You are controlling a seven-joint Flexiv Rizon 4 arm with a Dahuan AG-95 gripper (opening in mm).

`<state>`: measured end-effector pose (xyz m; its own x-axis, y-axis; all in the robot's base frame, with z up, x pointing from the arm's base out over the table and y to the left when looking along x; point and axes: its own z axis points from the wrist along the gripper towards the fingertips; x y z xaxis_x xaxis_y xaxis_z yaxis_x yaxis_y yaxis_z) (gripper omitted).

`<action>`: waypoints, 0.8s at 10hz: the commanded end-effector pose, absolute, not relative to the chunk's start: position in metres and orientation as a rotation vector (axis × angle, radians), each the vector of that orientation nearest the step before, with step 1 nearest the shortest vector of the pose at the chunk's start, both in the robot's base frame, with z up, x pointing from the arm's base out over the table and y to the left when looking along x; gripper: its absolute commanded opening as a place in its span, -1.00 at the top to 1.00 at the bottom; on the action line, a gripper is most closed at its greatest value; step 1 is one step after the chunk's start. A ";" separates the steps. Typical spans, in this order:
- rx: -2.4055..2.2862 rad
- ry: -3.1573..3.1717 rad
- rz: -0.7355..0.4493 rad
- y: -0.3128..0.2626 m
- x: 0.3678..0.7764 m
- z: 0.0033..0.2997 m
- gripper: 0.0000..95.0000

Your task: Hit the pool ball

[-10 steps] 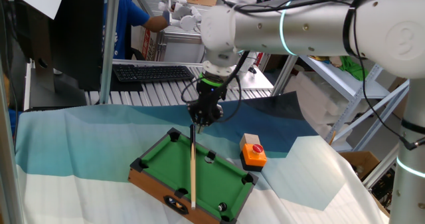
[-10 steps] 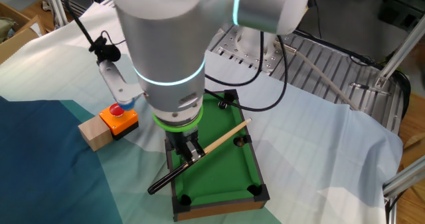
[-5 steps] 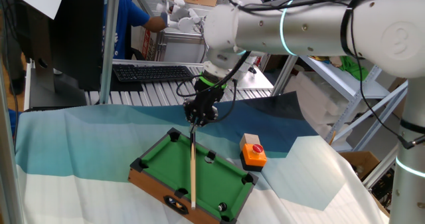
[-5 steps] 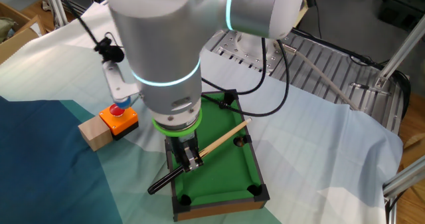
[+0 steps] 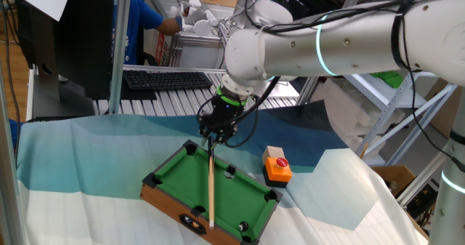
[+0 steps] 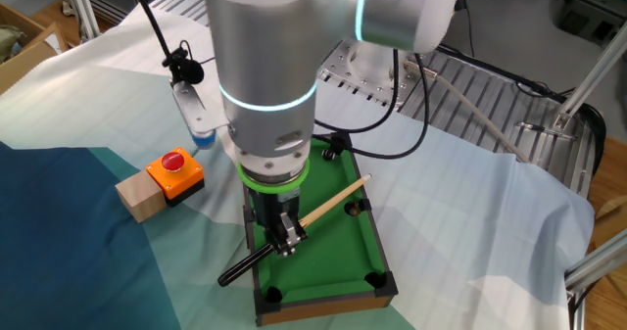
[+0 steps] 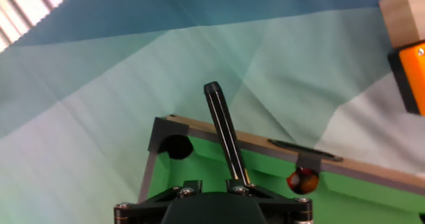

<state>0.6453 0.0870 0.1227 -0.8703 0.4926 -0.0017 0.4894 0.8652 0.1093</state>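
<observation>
A small green pool table (image 5: 190, 183) with a wooden rim lies on the cloth. My gripper (image 5: 213, 134) is at the long thin cue stick (image 5: 211, 190) near its dark butt end. The stick lies along the felt toward the near rim. In the other fixed view my gripper (image 6: 284, 240) hovers at the cue stick (image 6: 328, 205) over the table's left part. In the hand view the dark butt (image 7: 219, 114) juts out past the table rim. The pool ball (image 7: 302, 181), tiny and dark with a reddish glint, sits at a side pocket to the right of my gripper (image 7: 216, 186).
An orange button box (image 5: 277, 169) beside a wooden block stands just right of the pool table, and it also shows in the other fixed view (image 6: 174, 170). Black pocket holes (image 7: 175, 146) sit at the table corners. A keyboard (image 5: 167, 78) and a slatted metal bench lie behind.
The arm above the wrist has swung and turned a little. My gripper has shifted slightly along the stick. The cue stick itself lies about where it was.
</observation>
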 end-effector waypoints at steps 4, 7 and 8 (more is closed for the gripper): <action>0.601 3.069 0.053 0.080 0.649 0.113 0.60; 0.579 3.073 0.060 0.072 0.651 0.108 0.60; 0.578 3.073 0.065 0.071 0.652 0.106 0.60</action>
<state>0.6511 0.0706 0.1051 -0.9310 0.3649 -0.0069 0.3643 0.9303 0.0437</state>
